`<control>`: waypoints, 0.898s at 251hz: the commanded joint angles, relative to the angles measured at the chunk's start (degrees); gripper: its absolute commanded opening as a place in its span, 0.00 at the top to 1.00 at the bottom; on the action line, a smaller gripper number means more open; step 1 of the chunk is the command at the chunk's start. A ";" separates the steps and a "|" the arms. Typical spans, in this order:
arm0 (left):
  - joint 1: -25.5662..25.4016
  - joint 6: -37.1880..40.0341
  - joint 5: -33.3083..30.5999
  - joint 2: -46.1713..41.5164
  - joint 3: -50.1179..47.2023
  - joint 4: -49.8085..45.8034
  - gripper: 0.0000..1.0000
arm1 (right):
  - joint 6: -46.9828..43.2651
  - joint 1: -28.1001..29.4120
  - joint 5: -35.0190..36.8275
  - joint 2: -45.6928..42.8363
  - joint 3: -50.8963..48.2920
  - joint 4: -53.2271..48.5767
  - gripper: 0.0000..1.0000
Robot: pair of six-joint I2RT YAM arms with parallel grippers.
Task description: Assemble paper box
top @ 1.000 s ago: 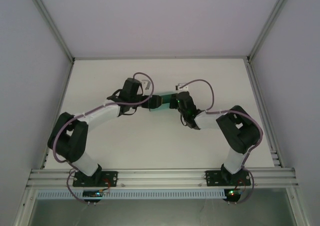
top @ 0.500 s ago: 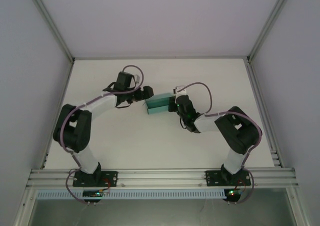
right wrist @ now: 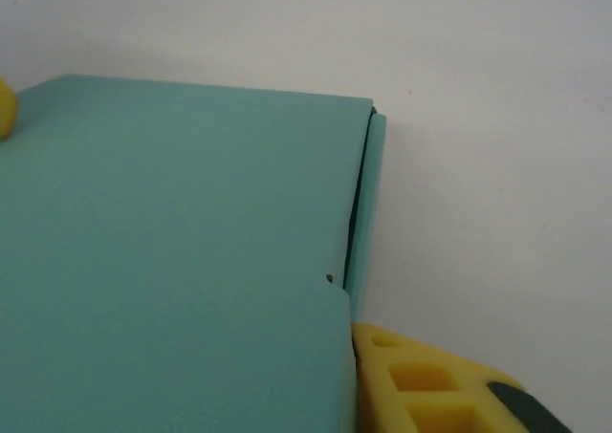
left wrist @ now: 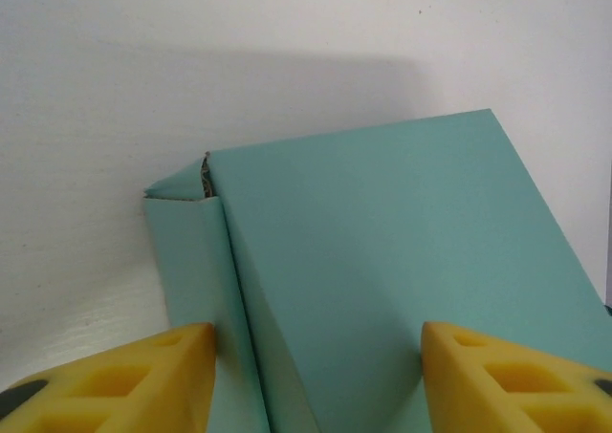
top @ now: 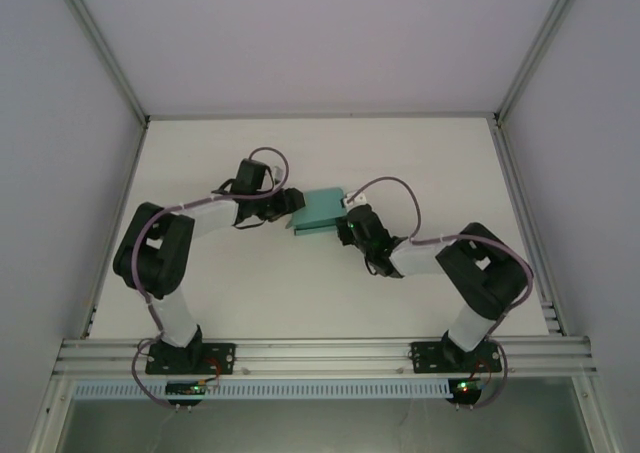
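Just beyond mid-table toward 12 o'clock, in the top view, sits the box [top: 322, 208], teal card folded into a shallow carton with its broad face up, over the white table [top: 230, 283]. Whether its underside rests on the table or hangs a little above it I cannot tell. The left gripper [top: 291, 204] meets the box at its 9 o'clock end, and the right gripper [top: 346, 229] meets it at its 5 o'clock corner. A purple cable [top: 395, 185] loops over the right arm.

From the left wrist, the left gripper [left wrist: 316, 342] stands wide, its yellow fingers [left wrist: 143, 380] at 7 and 5 o'clock of the view. The box [left wrist: 382, 261] reaches in between them. The 7 o'clock finger is just beside the narrow side wall, and the 5 o'clock one lies across the broad face, so nothing is pinched. At the box's far corner a small folded tab [left wrist: 177, 184] pokes out toward 9 o'clock, with a slight gap where it tucks in.

From the right wrist, the box [right wrist: 172, 242] covers the frame from 6 to 10 o'clock. A side flap [right wrist: 368, 204] runs along its 3 o'clock edge, parted from the top panel by a dark slit. One yellow finger [right wrist: 430, 385] of the right gripper touches the box's near corner at 5 o'clock. The other finger is hidden under the card, and the gripper appears closed narrowly on the box.
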 commanded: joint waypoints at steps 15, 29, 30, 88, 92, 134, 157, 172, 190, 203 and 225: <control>0.08 -0.08 0.37 4.05 -1.11 -0.27 0.49 | -1.37 0.36 -3.73 -7.41 -0.91 -13.54 0.57; 0.17 -0.33 0.58 4.81 -1.21 0.31 0.50 | -1.19 0.41 -4.02 -9.86 -0.97 -17.37 0.53; 0.21 -0.33 0.59 4.84 -1.23 0.39 0.50 | -1.19 0.41 -4.11 -10.04 -0.99 -17.62 0.53; 1.39 -0.59 2.44 7.68 -1.15 1.92 0.58 | -0.73 -2.06 -11.01 -22.32 -4.40 -24.77 0.32; 1.59 -0.59 2.83 7.85 -1.28 2.15 0.58 | -0.51 -2.49 -11.69 -23.08 -4.62 -24.73 0.29; 4.22 -2.22 7.88 8.99 -4.18 8.11 0.66 | 5.15 -9.61 -19.54 -26.60 -4.88 -21.72 0.01; 5.23 -2.82 10.20 9.35 -5.78 11.65 0.70 | 7.76 -13.89 -26.83 -24.52 -1.23 -22.82 0.01; 5.75 -3.09 11.40 9.69 -6.57 13.46 0.72 | 9.12 -15.80 -30.30 -21.89 2.81 -26.03 0.01; 6.47 -3.86 12.60 10.14 -7.57 15.74 0.73 | 10.24 -17.26 -33.60 -17.66 7.77 -29.86 0.01; 7.12 -5.12 13.94 10.49 -8.72 18.32 0.76 | 11.20 -18.06 -35.64 -14.34 10.85 -31.80 0.01; 8.37 -6.88 15.91 11.11 -10.61 22.62 0.78 | 12.97 -19.31 -39.75 -8.84 14.99 -33.33 0.00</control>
